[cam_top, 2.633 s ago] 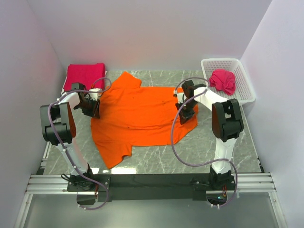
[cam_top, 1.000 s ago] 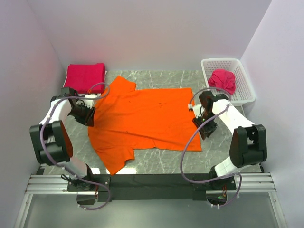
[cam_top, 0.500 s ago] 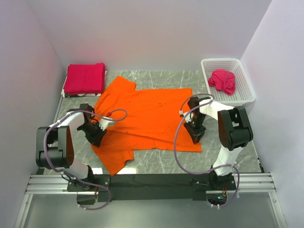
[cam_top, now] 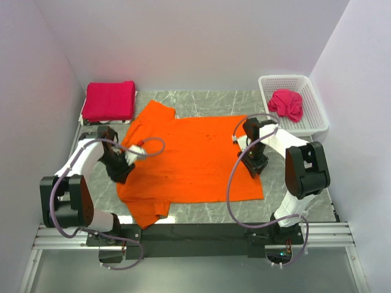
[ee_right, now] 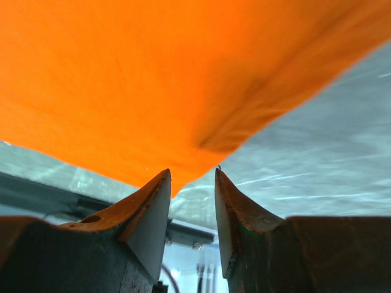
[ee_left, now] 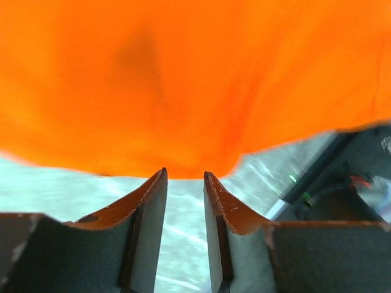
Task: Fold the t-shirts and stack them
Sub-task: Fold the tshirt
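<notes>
Your left gripper (ee_left: 185,173) and right gripper (ee_right: 192,171) are sitting slightly parted at opposite edges of the orange t-shirt (cam_top: 189,159), seemingly clasping nothing; it is lying spread on the table (cam_top: 214,101).

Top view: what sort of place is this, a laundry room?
Probably a robot test booth, not a laundry room: a left arm and right arm bolted to a metal rail, bare white walls closing in a small marble-patterned table, one orange t-shirt spread on it.
</notes>
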